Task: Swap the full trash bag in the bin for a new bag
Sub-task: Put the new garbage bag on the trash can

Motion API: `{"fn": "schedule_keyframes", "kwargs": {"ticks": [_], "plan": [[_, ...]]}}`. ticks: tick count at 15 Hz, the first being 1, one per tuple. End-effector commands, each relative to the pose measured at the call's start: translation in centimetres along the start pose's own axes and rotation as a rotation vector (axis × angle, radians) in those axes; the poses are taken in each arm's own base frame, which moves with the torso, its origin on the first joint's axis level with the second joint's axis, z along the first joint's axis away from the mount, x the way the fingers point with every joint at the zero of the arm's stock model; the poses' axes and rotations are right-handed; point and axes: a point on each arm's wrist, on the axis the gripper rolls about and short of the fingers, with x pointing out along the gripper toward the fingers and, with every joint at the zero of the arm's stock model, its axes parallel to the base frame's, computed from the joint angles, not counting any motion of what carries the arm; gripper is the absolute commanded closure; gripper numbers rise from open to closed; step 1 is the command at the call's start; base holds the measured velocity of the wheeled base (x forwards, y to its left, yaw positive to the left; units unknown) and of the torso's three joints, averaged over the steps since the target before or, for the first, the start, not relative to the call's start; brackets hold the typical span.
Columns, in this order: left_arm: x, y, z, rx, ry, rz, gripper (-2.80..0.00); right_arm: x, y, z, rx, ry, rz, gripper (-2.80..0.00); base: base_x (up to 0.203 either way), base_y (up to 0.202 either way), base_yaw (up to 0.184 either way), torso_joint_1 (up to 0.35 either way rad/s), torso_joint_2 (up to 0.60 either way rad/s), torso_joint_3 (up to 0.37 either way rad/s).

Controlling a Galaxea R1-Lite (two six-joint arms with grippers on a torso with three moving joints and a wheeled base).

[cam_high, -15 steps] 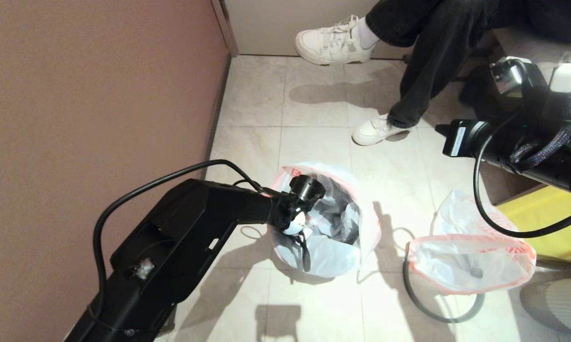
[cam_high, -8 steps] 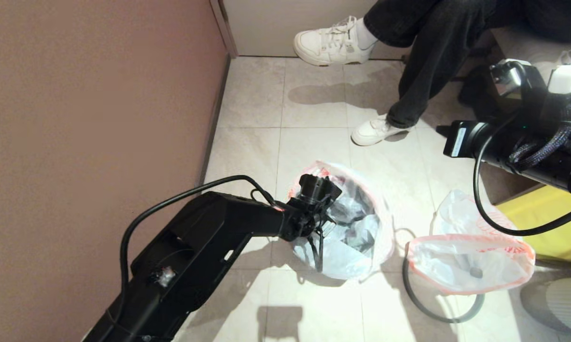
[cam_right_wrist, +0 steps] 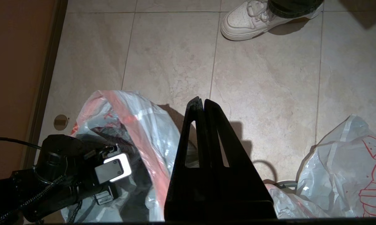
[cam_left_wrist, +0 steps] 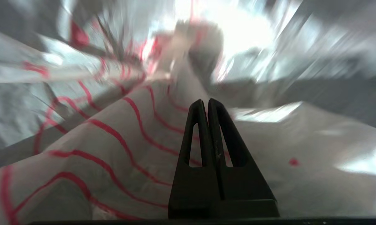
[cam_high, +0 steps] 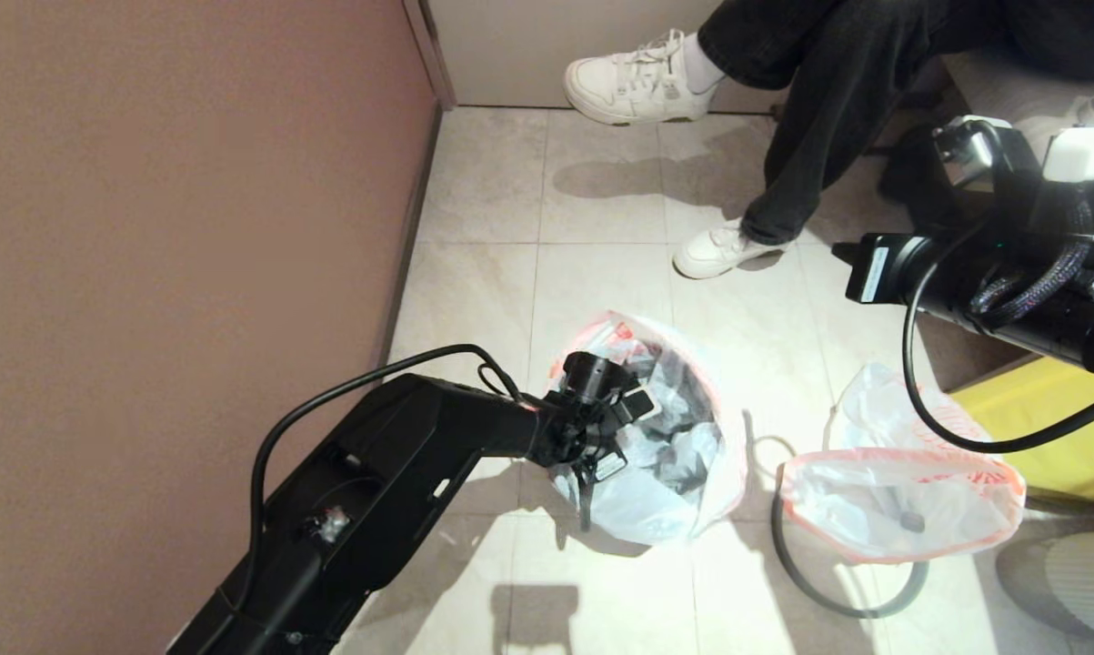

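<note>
The full trash bag (cam_high: 665, 491), whitish film with a pink-red edge and dark and white shapes inside, sits on the floor tiles in the middle of the head view and also shows in the right wrist view (cam_right_wrist: 134, 125). My left wrist (cam_high: 592, 400) hangs over its left rim. My left gripper (cam_left_wrist: 206, 100) is shut on its red-printed film. To the right, the new bag (cam_high: 901, 505), film with a pink-red edge, lies across the bin's grey hoop (cam_high: 819, 596); the dark tub I cannot make out. My right gripper (cam_right_wrist: 203, 100) is shut and empty, high above the floor between the two bags.
A seated person's legs and white sneakers (cam_high: 715, 250) are at the back. A brown wall (cam_high: 192, 227) runs along the left. More crumpled film with red print (cam_high: 883, 409) lies behind the new bag. A yellow object (cam_high: 1047, 418) is at the far right.
My left arm has swung to the right and carried the full trash bag with it, closer to the new bag. The right arm has barely moved.
</note>
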Motion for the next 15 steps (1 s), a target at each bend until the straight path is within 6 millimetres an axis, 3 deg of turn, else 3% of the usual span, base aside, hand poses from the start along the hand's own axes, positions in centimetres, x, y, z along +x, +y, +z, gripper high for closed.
{"fn": "schedule_keyframes", "kwargs": {"ticks": [1,7,12,14,15], "plan": [[0.3,1.1,-1.2,-0.001,0.053,0.032,0.00,0.1,0.1,0.0,0.001,-0.001,0.002,0.00,0.000,0.000,0.000,0.000,0.00,0.000],[-1.3,3.1,-2.7,-0.016,0.257,0.116,0.00,0.1,0.1,-0.1,0.000,0.002,0.004,0.00,0.000,0.000,0.000,0.000,0.00,0.000],[-5.4,5.1,-4.3,-0.066,0.519,0.142,0.00,-0.4,0.5,0.3,-0.001,-0.011,0.016,0.00,0.000,0.000,0.000,0.000,0.00,0.000],[-5.2,5.8,-5.2,-0.102,0.577,0.206,0.00,-0.6,0.5,0.4,-0.001,-0.017,0.017,0.00,0.000,0.000,0.000,0.000,0.00,0.000],[-5.0,5.4,-4.6,-0.109,0.539,0.209,0.00,-0.6,0.4,0.5,0.000,-0.018,0.015,0.00,0.000,0.000,0.000,0.000,0.00,0.000]]}}
